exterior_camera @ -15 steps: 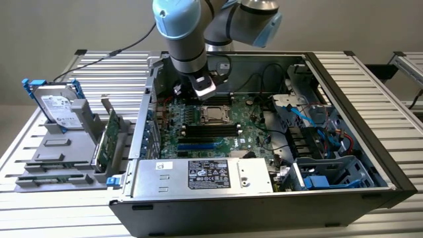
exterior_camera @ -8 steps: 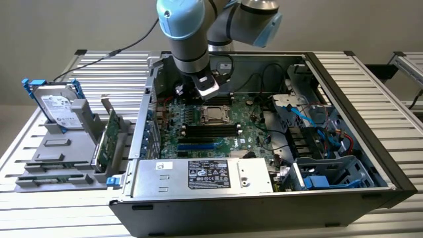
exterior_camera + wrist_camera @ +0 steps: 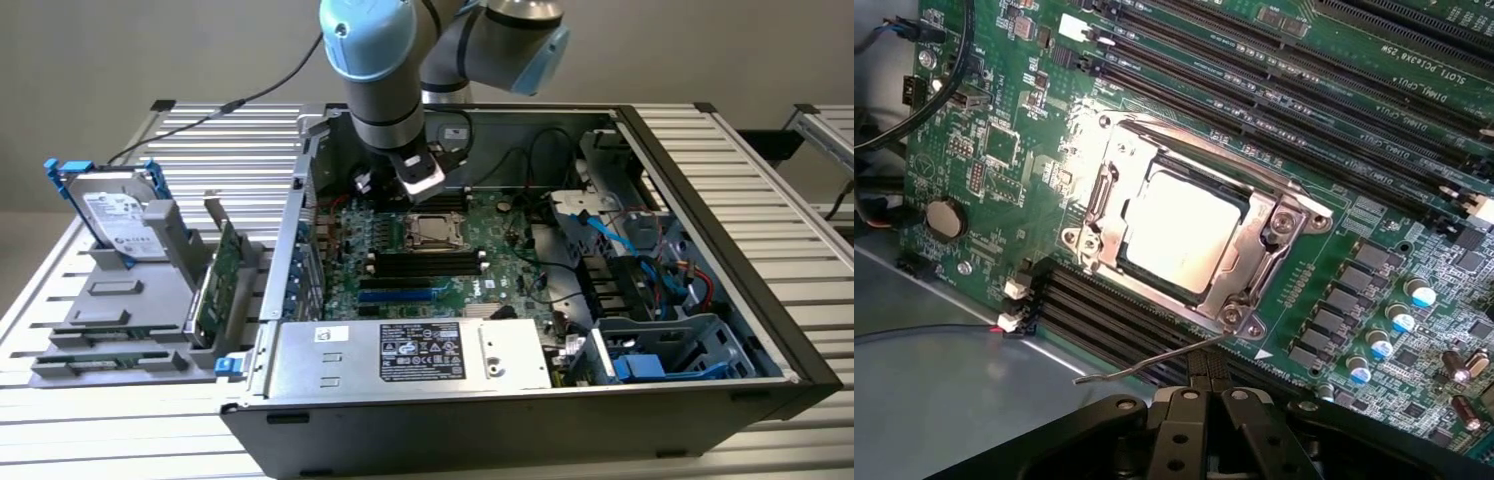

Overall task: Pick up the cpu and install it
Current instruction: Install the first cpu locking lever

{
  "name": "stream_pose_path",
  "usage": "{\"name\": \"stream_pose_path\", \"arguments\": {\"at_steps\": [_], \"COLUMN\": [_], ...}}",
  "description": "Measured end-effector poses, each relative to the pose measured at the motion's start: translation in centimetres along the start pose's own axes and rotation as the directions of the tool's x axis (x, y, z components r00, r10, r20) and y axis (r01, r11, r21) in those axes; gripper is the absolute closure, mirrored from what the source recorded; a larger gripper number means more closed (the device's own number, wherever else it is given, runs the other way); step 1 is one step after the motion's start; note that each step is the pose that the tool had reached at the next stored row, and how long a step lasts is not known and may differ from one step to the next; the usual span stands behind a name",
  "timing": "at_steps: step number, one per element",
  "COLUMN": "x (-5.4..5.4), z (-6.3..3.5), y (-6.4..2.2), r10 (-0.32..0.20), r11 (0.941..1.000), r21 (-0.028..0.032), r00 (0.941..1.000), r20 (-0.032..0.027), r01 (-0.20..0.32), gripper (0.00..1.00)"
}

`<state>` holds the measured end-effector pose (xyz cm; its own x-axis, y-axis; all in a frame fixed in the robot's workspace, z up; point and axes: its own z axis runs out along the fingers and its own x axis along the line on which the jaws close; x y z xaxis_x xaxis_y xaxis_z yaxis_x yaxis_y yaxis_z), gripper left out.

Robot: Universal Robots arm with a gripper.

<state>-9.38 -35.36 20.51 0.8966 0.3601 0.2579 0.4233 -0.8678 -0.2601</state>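
Note:
The cpu (image 3: 1182, 229) is a dull silver square lying flat in the motherboard socket, framed by the metal retention bracket (image 3: 1279, 222). In the exterior view the cpu (image 3: 435, 231) sits mid-board inside the open computer case. My gripper (image 3: 1204, 398) hovers beside the socket with its black fingers pressed together and nothing between them. From outside, the gripper (image 3: 422, 192) hangs just behind the socket, over the board's rear edge. A thin wire socket lever (image 3: 1144, 366) sticks out between the socket and my fingertips.
Black memory slots (image 3: 1104, 310) run along the socket, capacitors (image 3: 1399, 320) stand nearby. The power supply (image 3: 414, 352) and blue cables (image 3: 627, 240) fill the case. On the exterior view's left, a grey rack holds a hard drive (image 3: 118, 215) and green cards (image 3: 220, 275).

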Motion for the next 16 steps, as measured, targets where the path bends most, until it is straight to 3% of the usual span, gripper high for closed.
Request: {"name": "stream_pose_path", "arguments": {"at_steps": [8, 16], "x": [0.56, 0.94], "z": [0.38, 0.68], "y": [0.38, 0.66], "r10": [-0.027, -0.048], "r11": [0.9996, 0.9988], "r21": [0.0028, -0.0026], "r00": [0.9996, 0.9986], "r20": [0.0095, 0.0204], "r01": [0.027, 0.048], "gripper": [0.89, 0.89]}}
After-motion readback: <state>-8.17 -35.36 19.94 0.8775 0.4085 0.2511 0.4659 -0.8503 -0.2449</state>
